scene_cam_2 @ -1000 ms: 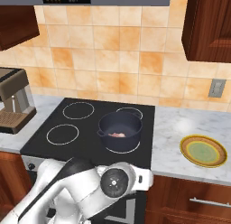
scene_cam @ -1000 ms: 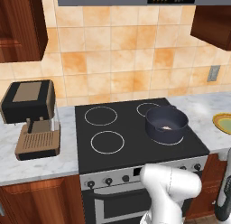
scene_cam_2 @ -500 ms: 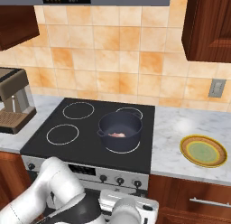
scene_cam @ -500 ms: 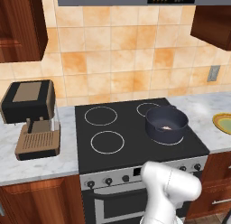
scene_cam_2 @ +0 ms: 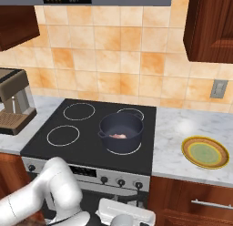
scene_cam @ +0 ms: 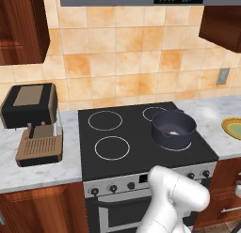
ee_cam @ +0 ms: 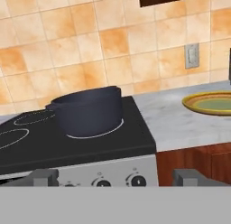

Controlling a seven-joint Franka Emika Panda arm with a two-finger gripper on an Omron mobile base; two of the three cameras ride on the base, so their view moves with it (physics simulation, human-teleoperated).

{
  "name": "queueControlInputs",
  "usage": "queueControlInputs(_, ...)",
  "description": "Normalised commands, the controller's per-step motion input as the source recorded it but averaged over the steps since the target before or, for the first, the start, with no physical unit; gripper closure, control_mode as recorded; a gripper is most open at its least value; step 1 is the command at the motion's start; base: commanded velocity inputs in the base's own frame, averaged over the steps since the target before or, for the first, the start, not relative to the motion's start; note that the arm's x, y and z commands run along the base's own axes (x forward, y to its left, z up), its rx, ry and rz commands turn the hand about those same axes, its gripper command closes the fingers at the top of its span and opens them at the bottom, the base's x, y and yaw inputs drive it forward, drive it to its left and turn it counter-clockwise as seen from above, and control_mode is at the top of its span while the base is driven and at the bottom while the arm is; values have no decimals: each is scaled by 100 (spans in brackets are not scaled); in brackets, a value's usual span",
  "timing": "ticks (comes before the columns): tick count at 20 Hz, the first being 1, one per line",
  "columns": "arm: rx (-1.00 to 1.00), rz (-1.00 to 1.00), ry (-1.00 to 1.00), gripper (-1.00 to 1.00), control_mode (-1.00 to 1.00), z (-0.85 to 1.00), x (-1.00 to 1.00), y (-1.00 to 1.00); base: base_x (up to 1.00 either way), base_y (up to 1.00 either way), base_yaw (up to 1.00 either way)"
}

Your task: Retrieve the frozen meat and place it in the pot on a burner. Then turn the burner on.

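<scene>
Left base view: pot (scene_cam: 173, 128) sits on the front right burner of the stove (scene_cam: 136, 152), meat (scene_cam: 173, 132) lying inside on the bottom. Coffee machine (scene_cam: 33, 124) on the counter to the left, well apart. Knobs (scene_cam: 197, 174) line the front panel under the pot; the arm rises in front of them.

Right base view: same pot (scene_cam_2: 121, 131) with the pale meat (scene_cam_2: 119, 136) in it, nothing else inside. Plate (scene_cam_2: 205, 152) on the counter to the right, bare, well apart from the pot.

Hand view: camera is low, level with the stove front. Gripper (ee_cam: 115, 177) fingers spread wide, holding nothing, tips at either side of the panel. Two knobs (ee_cam: 135, 180) show just between them. Pot (ee_cam: 86, 111) seen from the side on its burner ring; contents hidden by the wall.

Judgement: placing looks done, the burner still has to be turned on. Risks: which knob drives the pot's burner can't be told, so the wrong ring may get switched on. Wide fingers could close off-centre and slip on the small knob, or catch the neighbour too.
</scene>
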Motion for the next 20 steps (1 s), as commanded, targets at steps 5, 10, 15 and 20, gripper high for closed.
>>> queueControlInputs(5, 4, -3, -6, -100, -100, -22, 0, 22, 0, 0, 0)
queueControlInputs(10, 1, -5, -12, -100, -100, -39, 0, 18, 0, 0, 0)
queueControlInputs(15, -9, 0, -3, -100, -100, -29, 9, 16, 0, 0, 0)
queueControlInputs(20, -15, 0, 0, -100, -100, -32, 8, 10, 0, 0, 0)
